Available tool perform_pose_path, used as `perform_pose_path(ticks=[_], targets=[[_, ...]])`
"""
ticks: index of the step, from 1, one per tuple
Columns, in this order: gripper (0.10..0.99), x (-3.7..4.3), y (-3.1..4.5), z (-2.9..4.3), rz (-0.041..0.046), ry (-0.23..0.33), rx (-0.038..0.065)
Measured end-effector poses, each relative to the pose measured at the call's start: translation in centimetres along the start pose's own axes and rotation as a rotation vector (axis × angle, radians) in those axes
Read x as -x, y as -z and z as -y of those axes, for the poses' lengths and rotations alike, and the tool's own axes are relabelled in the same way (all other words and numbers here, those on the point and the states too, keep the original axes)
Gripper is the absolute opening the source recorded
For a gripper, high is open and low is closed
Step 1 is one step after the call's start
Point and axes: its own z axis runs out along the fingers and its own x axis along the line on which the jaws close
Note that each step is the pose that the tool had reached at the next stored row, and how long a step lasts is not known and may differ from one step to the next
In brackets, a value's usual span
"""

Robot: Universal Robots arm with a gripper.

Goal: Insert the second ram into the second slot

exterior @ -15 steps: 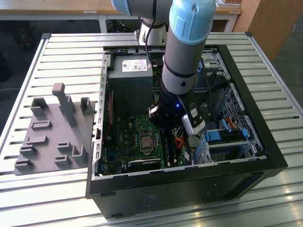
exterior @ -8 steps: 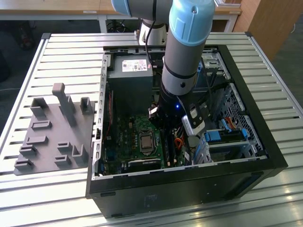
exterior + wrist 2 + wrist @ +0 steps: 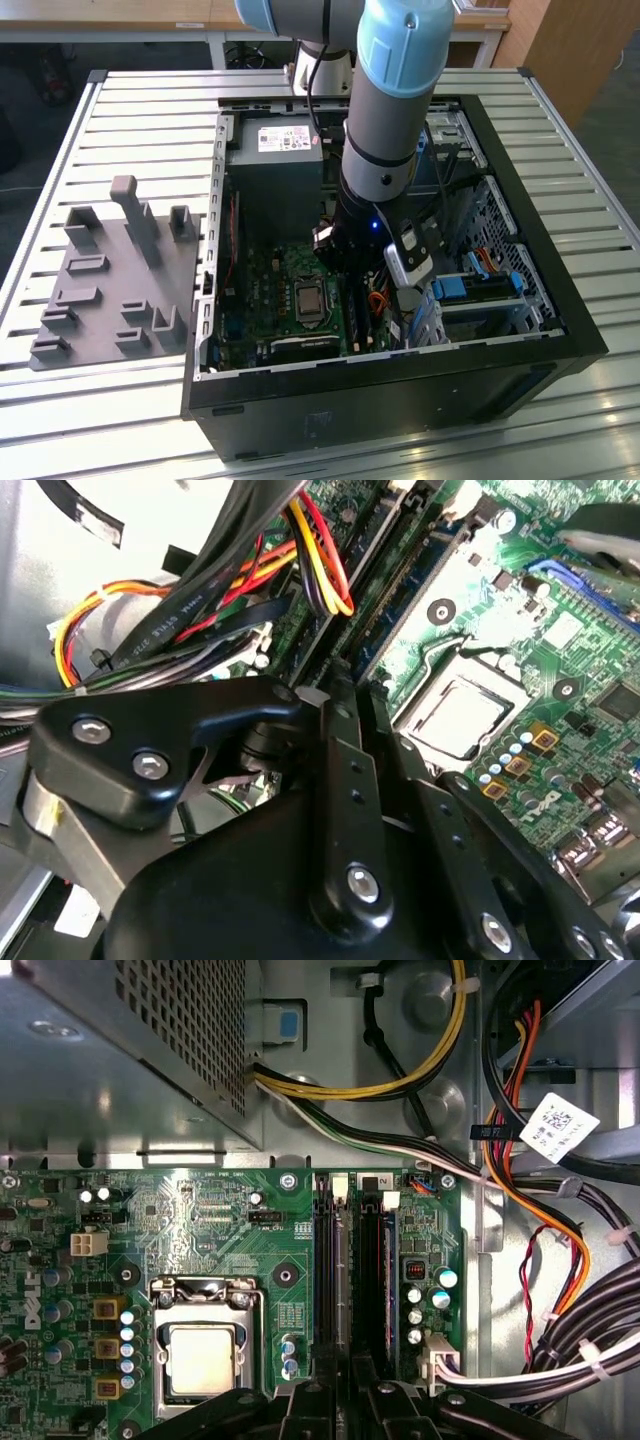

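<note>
My gripper (image 3: 350,282) reaches down into the open computer case (image 3: 400,375), over the memory slots beside the processor socket (image 3: 205,1355). In both wrist views its black fingers (image 3: 340,770) stand close together. A thin stick seen edge-on, the second ram (image 3: 341,1290), runs along the slot nearer the socket. It passes into the narrow gap at my gripper (image 3: 345,1392). Its blue face is hidden from this angle. The neighbouring slot (image 3: 372,1280) looks dark. White latches (image 3: 340,1186) sit at the far ends of both slots.
Bundles of black, red, yellow and orange cables (image 3: 520,1210) hang close beside the slots. The power supply (image 3: 275,150) fills the far end of the case, and drive bays with blue latches (image 3: 470,285) stand at the exterior view's right. A grey fixture tray (image 3: 110,280) lies at its left.
</note>
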Motion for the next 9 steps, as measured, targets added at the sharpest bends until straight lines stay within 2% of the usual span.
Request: perform_pose_path(ticks=[4, 9], targets=[[0.212, 0.00, 0.15, 0.00, -0.0001, 0.000, 0.000], [0.212, -0.04, 1.19, -0.01, -0.0001, 0.000, 0.000]])
